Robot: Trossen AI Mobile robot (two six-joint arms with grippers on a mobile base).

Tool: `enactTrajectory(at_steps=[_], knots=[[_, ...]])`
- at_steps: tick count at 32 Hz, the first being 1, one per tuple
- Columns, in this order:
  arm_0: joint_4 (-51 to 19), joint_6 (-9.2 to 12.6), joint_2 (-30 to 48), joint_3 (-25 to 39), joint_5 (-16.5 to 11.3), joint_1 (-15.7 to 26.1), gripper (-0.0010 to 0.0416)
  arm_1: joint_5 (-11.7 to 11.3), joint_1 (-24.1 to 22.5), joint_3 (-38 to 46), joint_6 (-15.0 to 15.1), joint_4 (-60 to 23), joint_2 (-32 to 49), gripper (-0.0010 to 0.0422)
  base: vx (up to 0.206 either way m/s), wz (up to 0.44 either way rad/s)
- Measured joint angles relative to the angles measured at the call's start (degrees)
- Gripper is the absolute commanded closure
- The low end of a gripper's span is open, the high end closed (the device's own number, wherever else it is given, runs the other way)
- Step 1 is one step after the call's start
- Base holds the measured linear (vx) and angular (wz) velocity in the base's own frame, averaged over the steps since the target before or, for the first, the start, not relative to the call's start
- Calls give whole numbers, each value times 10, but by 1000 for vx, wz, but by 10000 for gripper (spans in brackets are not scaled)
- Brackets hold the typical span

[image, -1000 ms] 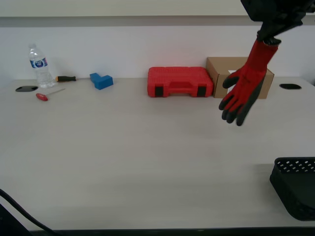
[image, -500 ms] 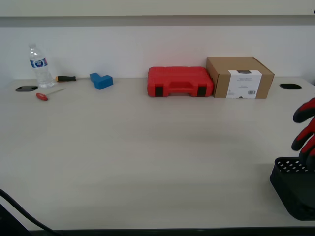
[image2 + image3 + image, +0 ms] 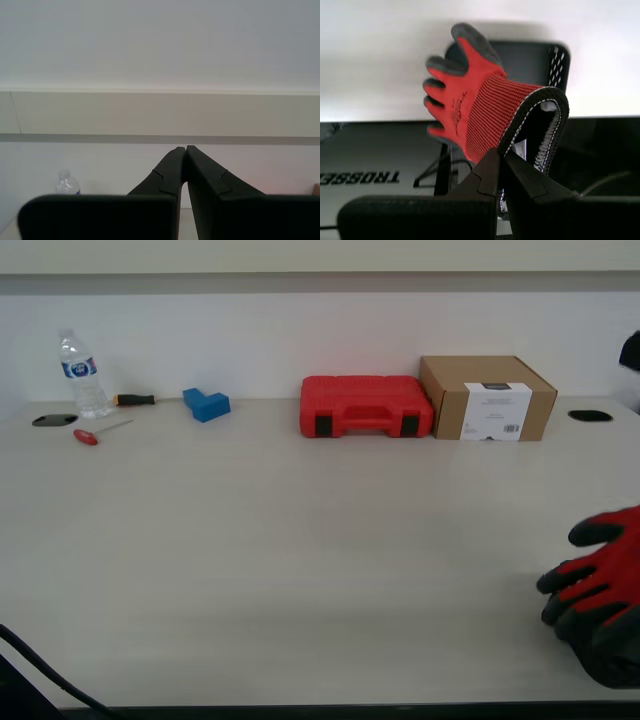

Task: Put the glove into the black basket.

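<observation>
The red knit glove (image 3: pixel 605 570) with dark coated fingers hangs at the exterior view's lower right, over the black basket (image 3: pixel 610 665), which it mostly covers. In the first wrist view my first gripper (image 3: pixel 501 152) is shut on the black-edged cuff of the glove (image 3: pixel 480 105), whose fingers dangle over the open perforated basket (image 3: pixel 535 57) beneath. My second gripper (image 3: pixel 185 150) is shut and empty, raised and facing the back wall. Neither gripper shows in the exterior view.
At the back of the table are a red tool case (image 3: pixel 365 406), a cardboard box (image 3: pixel 487 397), a blue block (image 3: pixel 206 403), two screwdrivers (image 3: pixel 98 432) and a water bottle (image 3: pixel 78 375). A dark arm part (image 3: pixel 631 350) shows at the right edge.
The glove has moved from high in front of the cardboard box to the exterior view's right and down, and now hangs low over the basket.
</observation>
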Motion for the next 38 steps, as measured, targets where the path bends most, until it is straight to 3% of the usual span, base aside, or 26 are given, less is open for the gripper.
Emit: enactTrajectory(at_steps=[9, 18, 28, 36, 38], knots=[[2, -3, 181, -2, 2, -29, 407, 2, 0, 1, 0, 0, 0, 412, 0, 0], [2, -5, 299, -1, 2, -57, 406, 2, 0, 0, 0, 1, 0, 412, 0, 0], [52, -10, 307, 9, 11, -62, 398, 2, 0, 0, 0, 1, 0, 412, 0, 0], [56, -27, 307, 8, 21, -70, 275, 2, 0, 0, 0, 1, 0, 412, 0, 0], [56, -53, 307, 9, 42, -70, 240, 2, 0, 0, 0, 1, 0, 412, 0, 0]])
